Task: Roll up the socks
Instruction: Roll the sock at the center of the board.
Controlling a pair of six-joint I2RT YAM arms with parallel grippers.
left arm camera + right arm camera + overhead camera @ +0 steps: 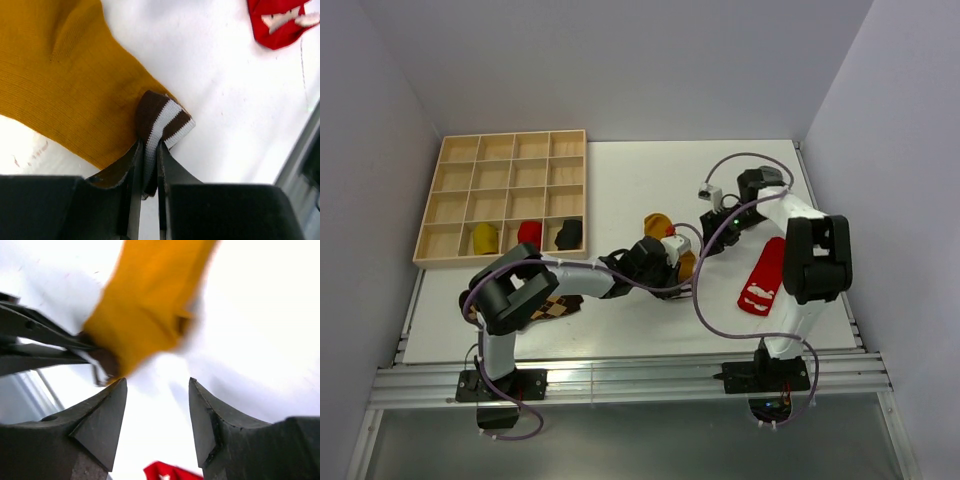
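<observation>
Grip comes first: our left claw (148, 148) is pinched on the striped cuff (167, 117) of the mustard sock (60, 85), which lies in the middle of the bench (235, 100), while our right claw (157, 405) hangs spread and empty near it. We judge the roll goes best if the left holds that cuff low and taut while the right takes the toe end and turns it toward the cuff.

On the table (620, 330) a compartment tray (450, 260) sits far left, three sock bundles (530, 233) side by side in the right-hand compartments of its nearest row; a middle sock (657, 222) lies right of the tray; a flat sock (763, 277) further right; another sock (555, 306) before the tray
</observation>
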